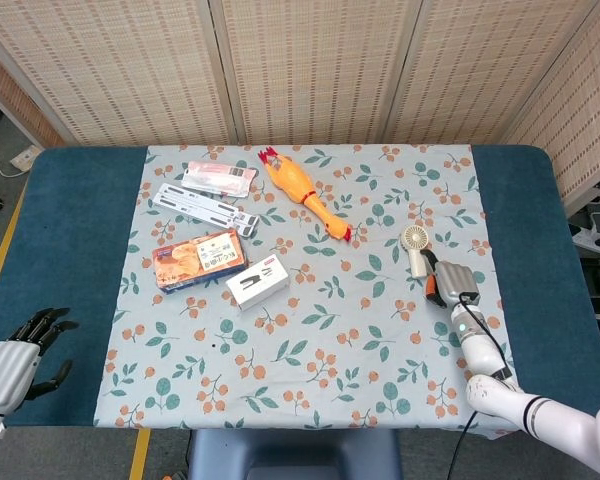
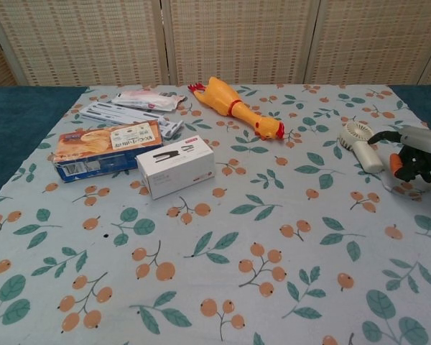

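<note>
Resting off the cloth at the table's near left corner, the left hand (image 1: 20, 355) is seen empty with its dark fingers spread apart, well clear of every object; it is visible in the head view only.

On the flowered cloth (image 1: 310, 370), a loose cluster is laid out toward the far left. A flat pink packet (image 1: 218, 178) is placed nearest the screen, with a long white strip pack (image 1: 205, 208) just in front of it. An orange snack box (image 1: 199, 259) is laid flat beside a small white box (image 1: 257, 281), the two close together but whether touching cannot be told. A yellow rubber chicken (image 1: 303, 190) is stretched diagonally near the middle far edge, its head pointing right and toward the robot.

Further right, a small white fan (image 1: 414, 246) is laid flat, its round head away from the robot and its handle toward the right hand (image 2: 415, 154). That hand is held low over the cloth just beside the handle's end, its dark fingers curled downward. Whether anything is gripped, or the handle touched, cannot be told from either view.
</note>
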`<state>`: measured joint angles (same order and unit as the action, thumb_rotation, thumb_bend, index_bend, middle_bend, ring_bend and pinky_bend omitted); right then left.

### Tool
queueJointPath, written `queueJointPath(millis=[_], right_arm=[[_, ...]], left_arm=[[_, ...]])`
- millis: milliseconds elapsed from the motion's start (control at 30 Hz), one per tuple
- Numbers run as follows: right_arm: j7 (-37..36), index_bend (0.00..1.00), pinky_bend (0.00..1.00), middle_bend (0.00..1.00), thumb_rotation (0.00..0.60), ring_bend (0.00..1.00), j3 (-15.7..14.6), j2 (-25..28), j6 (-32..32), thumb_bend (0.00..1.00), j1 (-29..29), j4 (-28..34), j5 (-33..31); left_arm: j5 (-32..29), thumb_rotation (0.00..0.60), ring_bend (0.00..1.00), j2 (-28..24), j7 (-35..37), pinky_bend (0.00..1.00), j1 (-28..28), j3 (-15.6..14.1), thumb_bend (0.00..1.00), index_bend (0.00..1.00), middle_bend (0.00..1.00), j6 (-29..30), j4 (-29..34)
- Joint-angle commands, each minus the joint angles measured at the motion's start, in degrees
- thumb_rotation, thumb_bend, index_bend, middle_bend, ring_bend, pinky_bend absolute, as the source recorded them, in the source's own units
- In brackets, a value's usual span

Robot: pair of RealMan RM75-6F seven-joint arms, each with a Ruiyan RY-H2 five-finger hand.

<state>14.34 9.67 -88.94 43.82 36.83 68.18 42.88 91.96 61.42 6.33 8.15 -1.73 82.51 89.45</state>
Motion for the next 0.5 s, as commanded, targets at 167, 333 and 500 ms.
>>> queueJointPath(millis=[167, 333, 500], right_arm=[[-0.28, 0.13, 0.68, 0.83, 0.600, 0.55, -0.20, -0.28, -0.08, 0.83, -0.19, -0.33, 0.50], [-0.27, 0.13, 0.68, 0.83, 0.600, 0.55, -0.52, 0.66, 1.43, 0.83, -0.81, 1.53, 2.20], [0.56, 0.13, 0.68, 0.83, 0.600, 0.55, -1.12, 2.57, 4.55, 0.83, -1.98, 5.06, 4.13]], left_arm=[[0.07, 0.600, 0.10, -0.05, 0.03, 0.30, -0.05, -0.05, 0.38, 0.26, 0.12, 0.07, 0.01], [0.04, 0.600, 0.10, -0.01, -0.01, 0.30, 0.04, -0.03, 0.38, 0.26, 0.13, -0.10, -0.01], [0.06, 0.600, 0.10, -0.02, -0.09, 0.30, 0.05, -0.05, 0.38, 0.26, 0.12, -0.14, 0.09]])
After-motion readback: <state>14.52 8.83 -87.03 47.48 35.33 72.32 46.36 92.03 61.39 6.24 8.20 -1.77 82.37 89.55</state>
